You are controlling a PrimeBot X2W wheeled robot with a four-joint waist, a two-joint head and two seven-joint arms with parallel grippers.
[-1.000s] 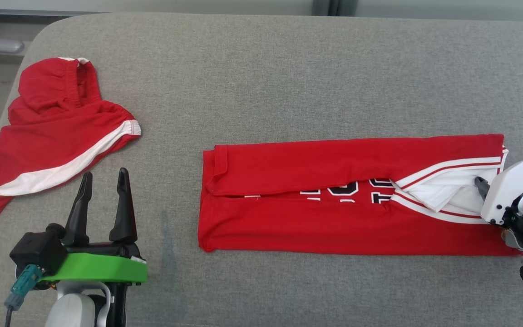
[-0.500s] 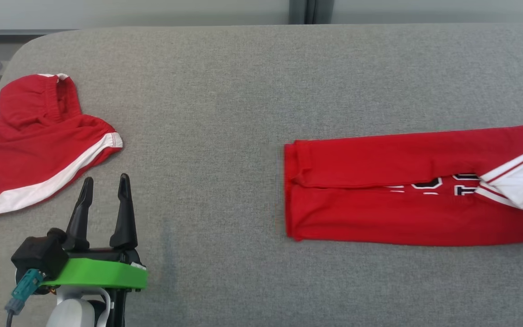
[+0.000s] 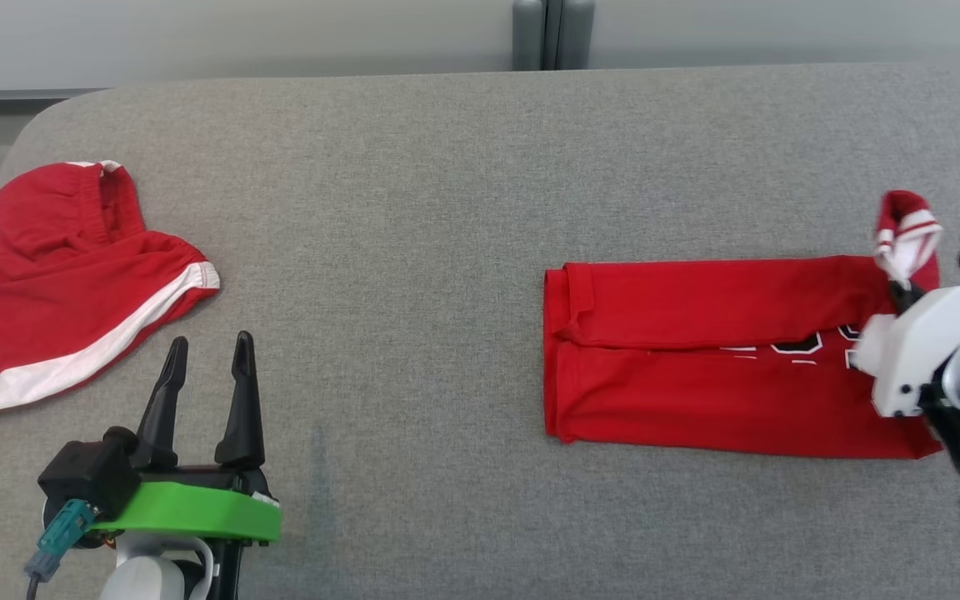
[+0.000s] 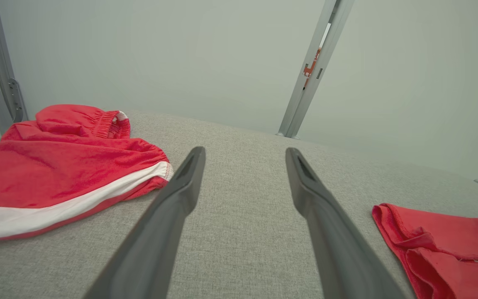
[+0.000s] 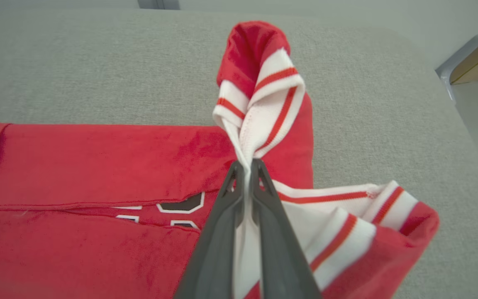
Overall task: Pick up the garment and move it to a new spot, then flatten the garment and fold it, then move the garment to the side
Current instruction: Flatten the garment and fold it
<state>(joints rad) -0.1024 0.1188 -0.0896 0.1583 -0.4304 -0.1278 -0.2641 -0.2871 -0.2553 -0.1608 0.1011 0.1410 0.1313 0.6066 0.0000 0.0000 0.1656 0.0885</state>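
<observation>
Right of the red shorts [image 3: 72,283] on the tabletop [image 3: 447,167] lies the half-folded jersey [image 3: 697,392]; right pincer [image 5: 247,166] pinches its raised striped end, left pincer [image 3: 209,350] spread near the shorts. Best carried straight across, edges aligned.

A: Entry one, garment [image 3: 697,400]?
B: Red; white trim, red-striped; black characters edged white.
A: Entry two, shorts [image 3: 72,283]?
B: Red, white side band.
A: table [image 3: 413,250]?
B: Grey, flecked.
A: left gripper [image 3: 210,339]?
B: Black fingers [image 3: 240,392], green collar [image 3: 188,512].
</observation>
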